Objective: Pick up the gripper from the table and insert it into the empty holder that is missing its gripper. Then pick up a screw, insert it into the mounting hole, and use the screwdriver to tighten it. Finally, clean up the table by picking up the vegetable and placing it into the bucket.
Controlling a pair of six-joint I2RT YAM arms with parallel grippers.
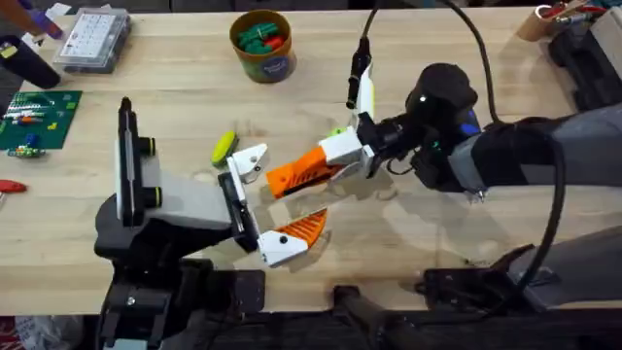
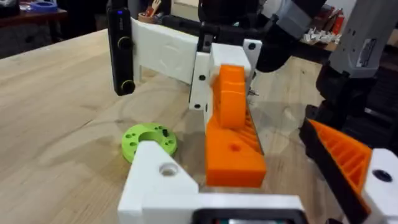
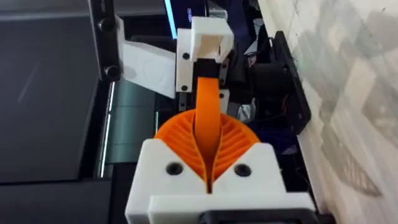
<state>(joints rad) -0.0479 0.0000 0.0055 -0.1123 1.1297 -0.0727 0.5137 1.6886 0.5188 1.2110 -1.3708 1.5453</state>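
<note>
The right gripper (image 1: 330, 160) clamps the orange gripper (image 1: 303, 172) between its fingers, just beside the left gripper's (image 1: 255, 206) spread-open, empty holder (image 1: 249, 160); best slid in straight.

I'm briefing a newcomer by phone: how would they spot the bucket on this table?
Start from the pale wooden table and look along its far edge, near the middle. The bucket stands there alone, right of a clear plastic parts box. It is a small round orange-brown cup with a dark blue label, holding green and red pieces, unlike its flat, boxy neighbours.
</note>
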